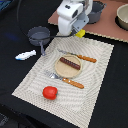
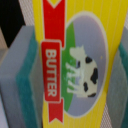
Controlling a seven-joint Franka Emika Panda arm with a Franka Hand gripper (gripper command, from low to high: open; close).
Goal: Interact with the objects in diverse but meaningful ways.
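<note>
Yellow butter packet [image 2: 75, 60] sits clamped between the pads [image 2: 22, 80] of the robot's hand [image 1: 76, 31], lifted near the mat's far edge. On the bench [image 1: 15, 20], sausage [image 1: 69, 62], tomato [image 1: 49, 92], fish piece [image 1: 25, 55] and pan [image 1: 39, 34] appear yet untouched.

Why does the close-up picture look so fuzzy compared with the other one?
Wrist view: the yellow butter packet with the red banner sits so near the lens that it is soft, the grey-green pads beside it blurred; exterior view: low-resolution, evenly lit, red tomato fairly clear.
</note>
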